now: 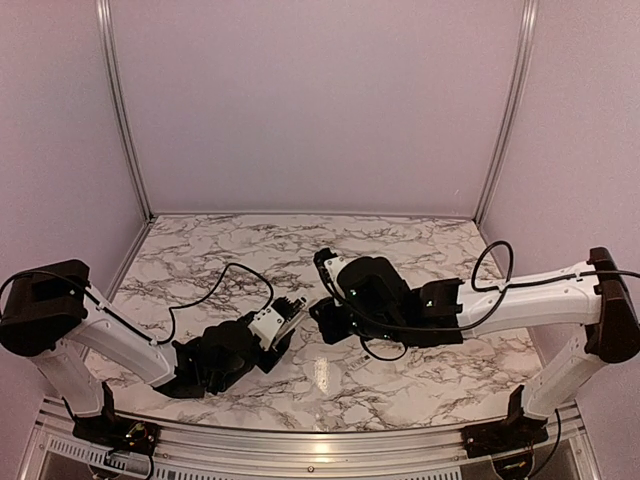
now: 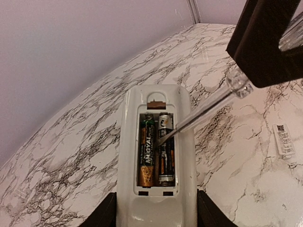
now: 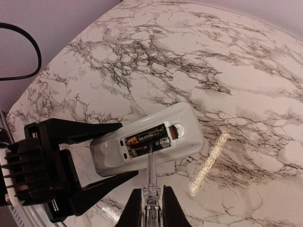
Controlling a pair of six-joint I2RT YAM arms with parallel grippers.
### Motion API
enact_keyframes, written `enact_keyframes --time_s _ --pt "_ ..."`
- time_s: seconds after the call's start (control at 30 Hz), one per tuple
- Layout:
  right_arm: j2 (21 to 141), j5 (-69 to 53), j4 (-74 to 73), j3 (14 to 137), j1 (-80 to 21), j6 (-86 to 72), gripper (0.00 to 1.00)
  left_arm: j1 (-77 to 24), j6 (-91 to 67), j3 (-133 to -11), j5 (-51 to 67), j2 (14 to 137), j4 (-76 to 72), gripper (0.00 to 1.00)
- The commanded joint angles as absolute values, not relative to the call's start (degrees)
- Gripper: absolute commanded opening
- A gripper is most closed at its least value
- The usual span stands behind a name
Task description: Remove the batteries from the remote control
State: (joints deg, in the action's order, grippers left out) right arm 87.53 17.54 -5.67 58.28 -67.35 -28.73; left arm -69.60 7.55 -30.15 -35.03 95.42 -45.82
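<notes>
The white remote control lies back-up between my left gripper's fingers, which are shut on its near end. Its compartment is open, with two batteries side by side: a green-and-gold one and a black one. My right gripper is shut on a clear-handled screwdriver. The blade tip rests in the compartment against the black battery, beside the green one. In the top view the remote sits between the left gripper and the right gripper.
A small white strip with a printed label lies flat on the marble table to the right of the remote. Black cables loop over the table behind both arms. Pale walls close in the back and sides.
</notes>
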Motion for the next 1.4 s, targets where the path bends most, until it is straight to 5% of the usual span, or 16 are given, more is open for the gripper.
enact_keyframes --time_s 0.0,0.47,1.37 --pt "91.7 21.3 -11.9 63.1 -67.4 -29.4 0.00 -71.2 10.2 -32.9 -33.1 96.0 -48.2 0.00" --pt "98.9 25.1 -19.6 71.1 -67.2 -28.3 0.00 -72.9 13.9 -35.9 -39.1 100.9 -47.7 0.00" --pt "83.0 21.7 -0.7 52.3 -67.2 -27.6 0.00 -72.9 9.0 -30.7 -29.8 92.0 -50.6 0.00"
